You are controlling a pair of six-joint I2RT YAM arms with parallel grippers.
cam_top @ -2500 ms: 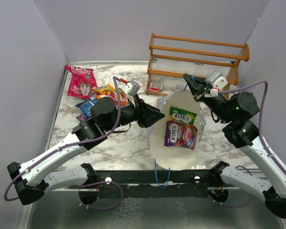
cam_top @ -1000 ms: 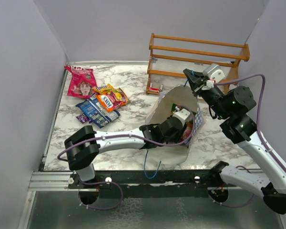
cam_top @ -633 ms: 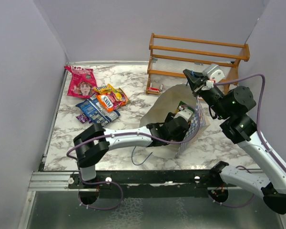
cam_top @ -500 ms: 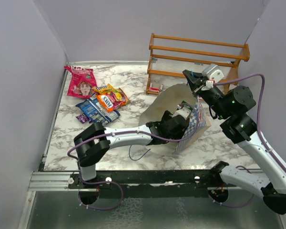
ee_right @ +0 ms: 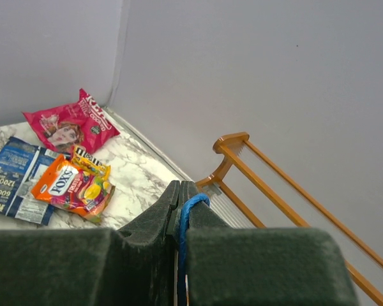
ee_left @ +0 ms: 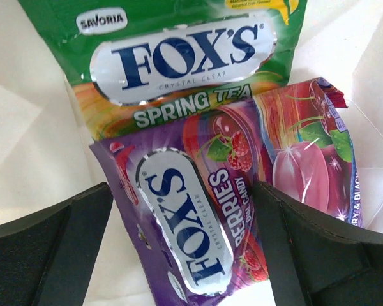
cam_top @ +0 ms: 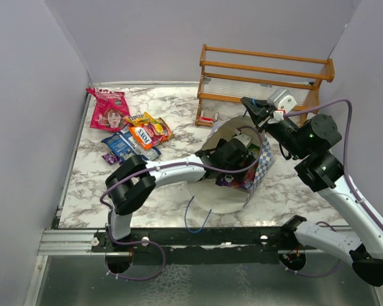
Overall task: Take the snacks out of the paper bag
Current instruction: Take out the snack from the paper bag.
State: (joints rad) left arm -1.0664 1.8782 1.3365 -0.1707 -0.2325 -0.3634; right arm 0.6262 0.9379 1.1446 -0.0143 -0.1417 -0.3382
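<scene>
The paper bag point(cam_top: 263, 167) lies tipped toward the near edge, its cream inside point(cam_top: 214, 194) showing. My left gripper point(cam_top: 234, 153) reaches into its mouth. In the left wrist view that gripper point(ee_left: 182, 191) is open, its fingers point(ee_left: 51, 255) on either side of a purple berries packet point(ee_left: 198, 217) without pinching it. A green spring-tea packet point(ee_left: 179, 57) lies just beyond, partly under the purple one. My right gripper point(cam_top: 249, 108) holds the bag's far rim up, shut point(ee_right: 180, 188) on the blue cord handle point(ee_right: 190, 210). Other snacks lie at the far left: a pink-red bag point(cam_top: 108, 109), an orange packet point(cam_top: 147, 134) and a blue one point(cam_top: 131, 148).
A wooden rack point(cam_top: 262, 80) stands at the back right, close behind my right gripper. The bag's other blue cord handle point(cam_top: 196, 217) hangs loose toward the near table edge. Grey walls close in the left, the back and the right.
My left gripper has opened wide inside the bag and now straddles the purple packet. The bag rocked left and back. My right gripper has kept its hold on the handle.
</scene>
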